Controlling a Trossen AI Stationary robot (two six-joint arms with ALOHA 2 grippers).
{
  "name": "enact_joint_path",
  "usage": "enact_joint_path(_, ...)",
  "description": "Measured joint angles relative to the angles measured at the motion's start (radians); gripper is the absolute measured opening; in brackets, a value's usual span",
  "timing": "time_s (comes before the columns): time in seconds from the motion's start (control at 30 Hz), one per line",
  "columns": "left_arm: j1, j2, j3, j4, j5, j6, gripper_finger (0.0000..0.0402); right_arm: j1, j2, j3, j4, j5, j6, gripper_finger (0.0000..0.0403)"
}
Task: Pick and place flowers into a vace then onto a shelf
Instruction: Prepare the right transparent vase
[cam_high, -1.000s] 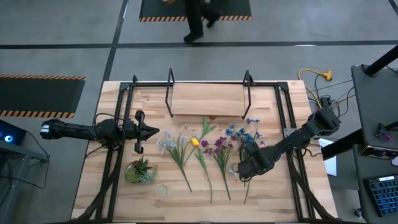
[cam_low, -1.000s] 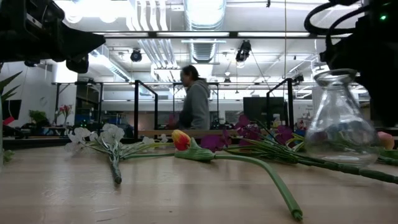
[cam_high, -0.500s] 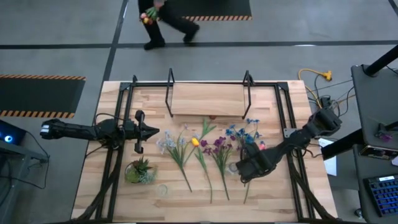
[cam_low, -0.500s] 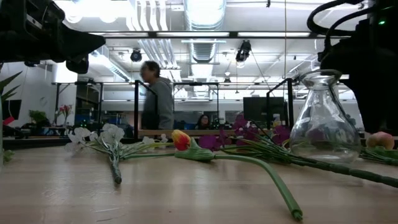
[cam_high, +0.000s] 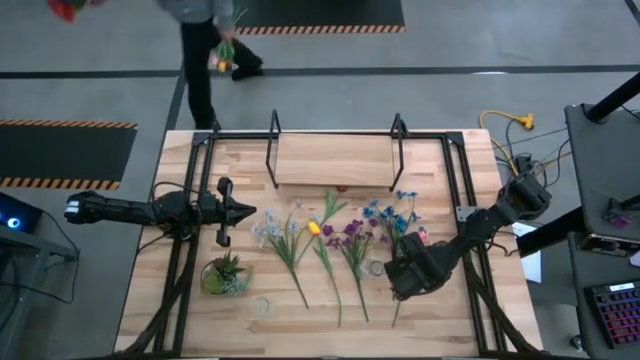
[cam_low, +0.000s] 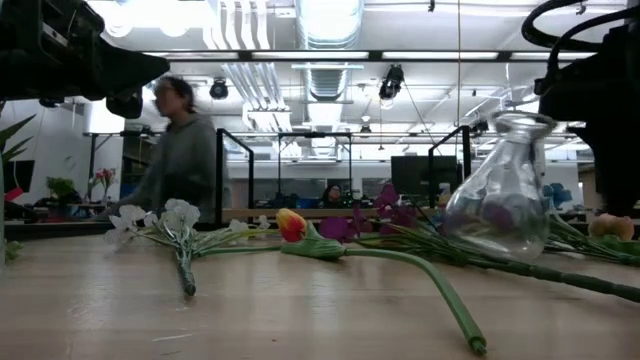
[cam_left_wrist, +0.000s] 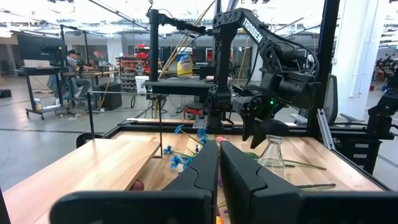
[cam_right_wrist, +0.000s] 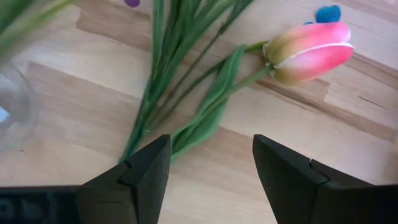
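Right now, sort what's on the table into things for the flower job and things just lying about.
For the job:
- flowers, lying in a row
- glass vase, tilted, no flowers in it
- wooden shelf, bare on top
- right end effector, open by the vase

Lying about:
- potted plant
- left end effector, shut, waiting

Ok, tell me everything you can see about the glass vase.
The vase is small, clear glass with a round belly, a narrow neck and a flared mouth, and looks empty. It sits on the wooden table among the flower stems, tilted rather than upright, with its neck leaning toward the right gripper. That gripper is open with nothing between its fingers. The vase is just beside it, and contact cannot be told.
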Motion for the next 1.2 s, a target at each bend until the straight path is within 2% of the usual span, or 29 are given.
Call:
enact_joint_path(0.3, 0.000, 0.000, 0.000, 0.000, 0.000, 0.000, 0.0000, 0.000, -0.020, 0.003, 0.004, 0.001, -0.012, 0.0219)
enact_joint_path(0.63, 0.000, 0.000, 0.000, 0.000, 0.000, 0.000, 0.0000, 0.000, -0.118, 0.005, 0.005, 0.014, -0.012, 0.0219)
enact_joint_path(0.8, 0.000, 0.000, 0.000, 0.000, 0.000, 0.000, 0.0000, 0.000, -0.152, 0.006, 0.022, 0.097, -0.016, 0.0219)
enact_joint_path(1.07, 0.000, 0.000, 0.000, 0.000, 0.000, 0.000, 0.0000, 0.013, -0.153, 0.054, 0.033, 0.173, -0.086, 0.0219)
enact_joint_path(1.2, 0.000, 0.000, 0.000, 0.000, 0.000, 0.000, 0.0000, 0.043, -0.151, 0.097, 0.036, 0.303, -0.178, 0.0219)
